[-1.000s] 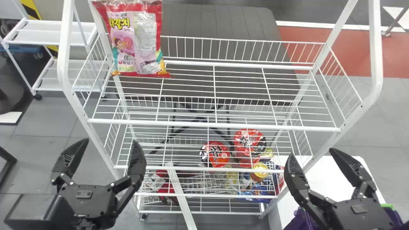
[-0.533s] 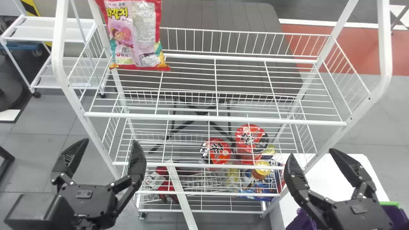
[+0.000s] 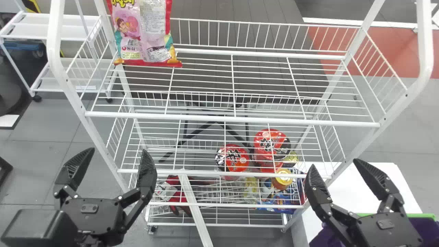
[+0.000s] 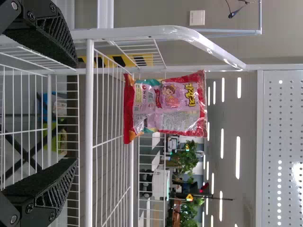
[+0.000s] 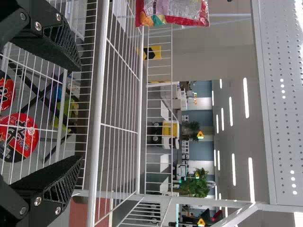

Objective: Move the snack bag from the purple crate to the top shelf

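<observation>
The pink and red snack bag (image 3: 144,34) stands upright at the left end of the top shelf (image 3: 219,72), against its back. My left gripper (image 3: 111,164) is open in front of the rack's lower left, apart from the bag. My right gripper (image 3: 337,171) is open at the lower right, above the purple crate (image 3: 325,236), which is mostly hidden behind it. In the left wrist view, the left gripper (image 4: 73,113) is empty and the snack bag (image 4: 165,106) stands beyond it. The right wrist view has the right gripper (image 5: 80,113) empty, with the bag (image 5: 175,10) at the edge.
Lower shelves hold red noodle cups (image 3: 233,159), a yellow-lidded jar (image 3: 283,178) and blue packages (image 3: 281,200). A white table (image 3: 363,185) stands right of the rack, bearing the crate. The rack's white posts and wire rims rise between the grippers and the top shelf.
In the head view, the top shelf's back and the bag have shifted upward, and the rack looks slightly larger. Both grippers remain open, holding nearly the same places in that view.
</observation>
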`<state>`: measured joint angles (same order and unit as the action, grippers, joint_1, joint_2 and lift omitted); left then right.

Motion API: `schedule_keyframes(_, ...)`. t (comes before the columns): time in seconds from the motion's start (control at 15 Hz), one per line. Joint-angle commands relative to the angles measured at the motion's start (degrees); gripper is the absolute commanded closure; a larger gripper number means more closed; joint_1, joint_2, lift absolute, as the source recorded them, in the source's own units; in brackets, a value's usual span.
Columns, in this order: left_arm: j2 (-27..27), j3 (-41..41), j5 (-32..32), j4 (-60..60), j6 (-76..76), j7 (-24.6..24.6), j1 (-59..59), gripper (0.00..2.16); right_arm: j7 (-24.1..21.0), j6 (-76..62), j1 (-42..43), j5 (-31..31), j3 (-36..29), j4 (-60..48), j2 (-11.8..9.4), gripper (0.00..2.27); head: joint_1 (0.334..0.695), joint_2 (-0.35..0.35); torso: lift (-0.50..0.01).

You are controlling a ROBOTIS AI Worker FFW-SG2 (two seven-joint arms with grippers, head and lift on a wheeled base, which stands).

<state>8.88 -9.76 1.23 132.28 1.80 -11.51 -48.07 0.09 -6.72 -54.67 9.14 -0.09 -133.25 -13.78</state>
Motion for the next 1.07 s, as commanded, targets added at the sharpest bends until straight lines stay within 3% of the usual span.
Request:
schedule_keyframes(0.0, 0.0, 0.0, 0.0, 0.1, 0.0, 0.0, 0.0, 0.1, 0.0, 0.0, 0.0, 0.0, 0.0, 0.1, 0.0, 0.18, 0.695, -0.057, -0.145)
schedule_keyframes(1.0, 0.1, 0.0, 0.0, -0.2, 0.0, -0.1, 0.0, 0.1, 0.0, -1.1, 0.1, 0.0, 0.2, 0.9, 0.2, 0.18, 0.695, -0.059, -0.205)
